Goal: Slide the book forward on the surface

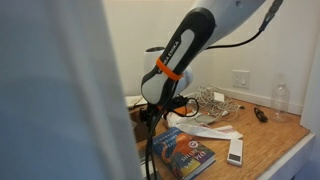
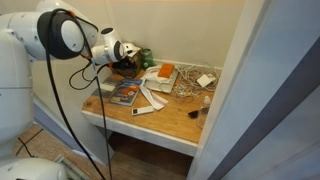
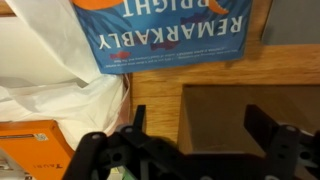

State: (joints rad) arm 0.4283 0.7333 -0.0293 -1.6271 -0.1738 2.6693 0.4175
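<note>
The book [image 1: 186, 152] is a blue paperback with an orange-red design. It lies flat on the wooden surface [image 1: 272, 140] near its front edge, and in an exterior view [image 2: 126, 94] it is at the left. In the wrist view the book [image 3: 165, 35] fills the top, its pale lettering upside down. My gripper [image 3: 198, 125] is open and empty over a brown cardboard box beside the book, touching nothing. In both exterior views the gripper [image 2: 128, 58] hangs above the table, partly hidden by the arm [image 1: 180, 55].
A slim white remote [image 1: 236, 150] lies beside the book. White paper [image 3: 60, 95] and a flat orange item [image 3: 30, 145] lie by the gripper. Cables and small items [image 2: 195, 85] crowd the back. A wall [image 2: 280, 90] bounds one side.
</note>
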